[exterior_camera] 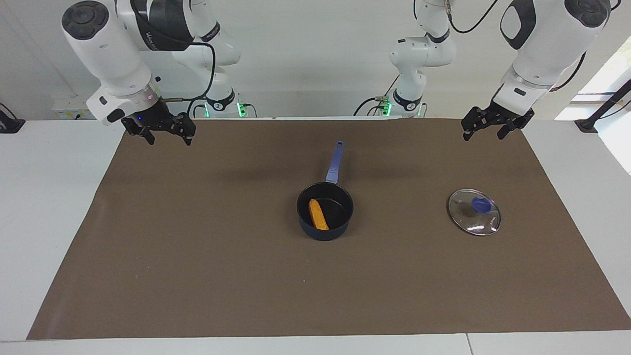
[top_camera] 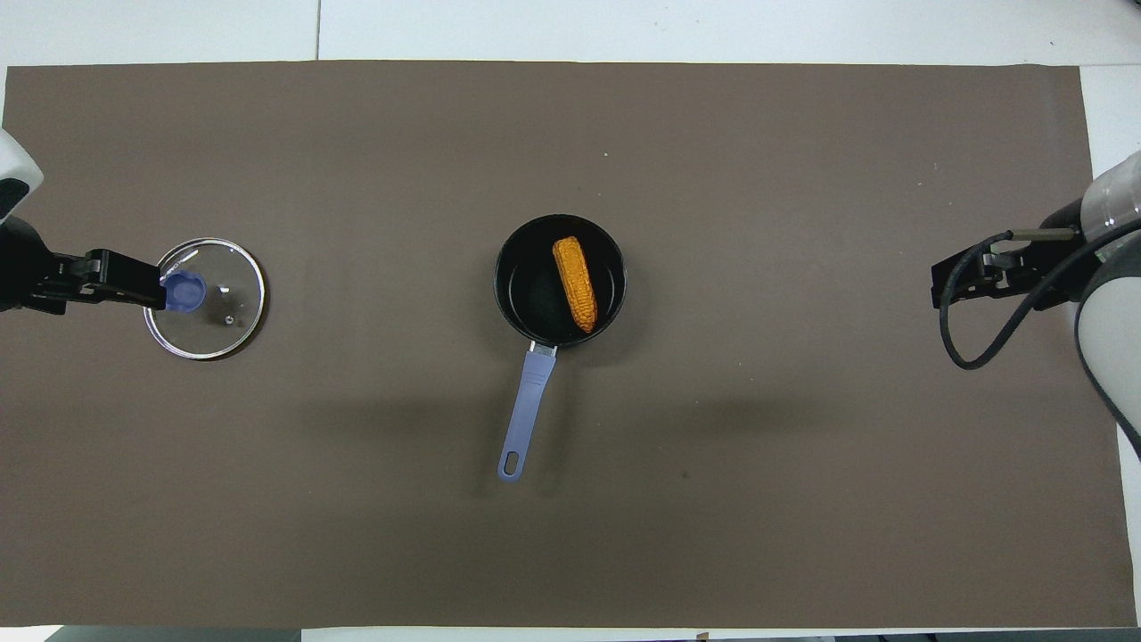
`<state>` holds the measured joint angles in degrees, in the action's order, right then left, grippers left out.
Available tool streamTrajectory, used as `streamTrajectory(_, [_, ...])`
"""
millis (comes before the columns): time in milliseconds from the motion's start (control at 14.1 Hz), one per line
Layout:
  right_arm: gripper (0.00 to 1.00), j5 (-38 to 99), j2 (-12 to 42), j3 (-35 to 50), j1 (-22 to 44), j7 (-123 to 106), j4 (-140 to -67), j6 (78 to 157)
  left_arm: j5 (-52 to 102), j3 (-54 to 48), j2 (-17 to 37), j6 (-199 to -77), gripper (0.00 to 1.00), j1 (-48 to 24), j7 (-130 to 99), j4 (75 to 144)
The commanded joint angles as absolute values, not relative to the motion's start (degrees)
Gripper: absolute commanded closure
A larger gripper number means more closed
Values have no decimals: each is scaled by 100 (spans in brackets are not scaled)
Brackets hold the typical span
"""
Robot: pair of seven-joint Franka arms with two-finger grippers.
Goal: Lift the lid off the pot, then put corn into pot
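Fingers (exterior_camera: 149, 136) parted, both grippers hang over brown mat (exterior_camera: 197, 256)

We see an orange-yellow corn cob (exterior_camera: 318, 214), a navy pot (exterior_camera: 325, 211) with black inside, and a blue-knobbed clear lid (exterior_camera: 474, 212) on a brown mat (exterior_camera: 197, 256).

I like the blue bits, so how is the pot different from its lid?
The pot is dark navy with a black inside; the lid is clear glass with a metal rim. The pot has a long blue handle pointing toward the robots; the lid has a round blue knob. The pot holds the corn; the lid lies alone on the mat, toward the left arm's end. Both are round and similarly wide.
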<state>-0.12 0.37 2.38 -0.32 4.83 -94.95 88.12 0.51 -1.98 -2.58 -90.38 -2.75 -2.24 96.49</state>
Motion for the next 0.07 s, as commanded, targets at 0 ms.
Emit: streamTrajectory(0, [0,132,-35,229,-62,290,-9519,8921,-18,-185,-290,-9123,0,-343,-316,9721])
